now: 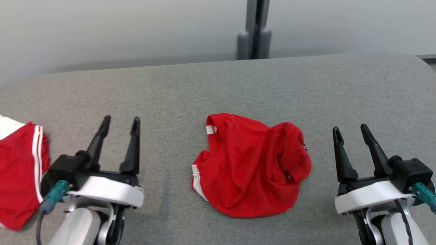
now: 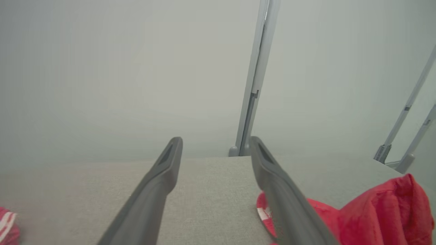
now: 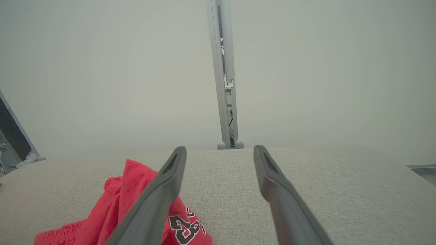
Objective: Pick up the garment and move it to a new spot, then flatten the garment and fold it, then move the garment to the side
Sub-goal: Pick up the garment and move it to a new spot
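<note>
Grey fabric surface (image 1: 238, 85), striped red shorts (image 1: 17, 170) at its left edge, post (image 1: 253, 34) behind

Grey fabric surface (image 1: 218, 85); pale wall (image 1: 102, 27); grey post (image 1: 255, 27) behind.

The right gripper (image 3: 219, 149) is seen from behind, its two dark fingers (image 3: 160, 197) held wide apart with nothing gripped between them, the grey fabric surface (image 3: 340, 190) and an edge of red cloth being framed in the gap. A crumpled red garment (image 3: 129, 190) is found at the view's lower left, lying on that surface and partly covered by the finger on that side (whether finger and cloth touch cannot be told). A black-and-white printed numeral (image 3: 185, 226) is shown on its lower fold, cut off by the frame's edge. Beyond the surface's far edge, an upright grey post (image 3: 224, 85) is set against a pale wall (image 3: 102, 68).
</note>
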You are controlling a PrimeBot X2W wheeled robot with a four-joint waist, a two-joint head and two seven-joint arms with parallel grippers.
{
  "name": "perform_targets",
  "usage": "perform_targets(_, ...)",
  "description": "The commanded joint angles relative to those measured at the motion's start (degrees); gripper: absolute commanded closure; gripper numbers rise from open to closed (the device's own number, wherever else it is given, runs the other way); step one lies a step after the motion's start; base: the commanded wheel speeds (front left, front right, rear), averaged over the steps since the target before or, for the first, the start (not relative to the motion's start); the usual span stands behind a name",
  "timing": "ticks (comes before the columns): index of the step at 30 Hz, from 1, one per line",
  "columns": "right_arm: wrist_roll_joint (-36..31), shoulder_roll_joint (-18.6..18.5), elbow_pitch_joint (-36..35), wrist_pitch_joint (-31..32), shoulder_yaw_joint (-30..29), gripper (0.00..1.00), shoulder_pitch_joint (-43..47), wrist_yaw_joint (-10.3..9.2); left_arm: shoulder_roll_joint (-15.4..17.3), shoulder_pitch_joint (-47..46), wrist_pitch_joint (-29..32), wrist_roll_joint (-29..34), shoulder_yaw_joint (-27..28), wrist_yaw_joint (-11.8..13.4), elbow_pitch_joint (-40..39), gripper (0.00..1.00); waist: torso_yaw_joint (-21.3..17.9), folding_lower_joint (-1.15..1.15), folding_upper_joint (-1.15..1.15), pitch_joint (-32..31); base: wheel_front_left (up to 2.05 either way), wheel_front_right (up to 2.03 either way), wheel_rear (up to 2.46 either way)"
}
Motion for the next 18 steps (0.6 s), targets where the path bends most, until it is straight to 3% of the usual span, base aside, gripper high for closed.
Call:
perform_targets(1,-0.25,-0.35,-0.40,0.30,-0.37,0.00,0.19,0.09,0.53,0.57,-0.46,-0.09,0.62,0.27,-0.41,0.00,1.19,0.00,0.00,-0.62,0.00,0.00,0.00)
perform_targets(9,-0.91,-0.33,-0.76,1.21,-0.74,0.00,1.58,0.09,3.73,5.13,-2.01,0.11,4.50,0.67,-2.31,0.00,2.88,0.00,0.00,-2.23,0.00,0.00,0.00)
perform_targets(18,-0.83,-0.34,-2.61,2.87,-2.43,0.00,6.07,0.09,4.63,9.74,-2.04,0.83,3.45,0.84,-3.74,0.00,2.78,0.00,0.00,-5.32,0.00,0.00,0.00)
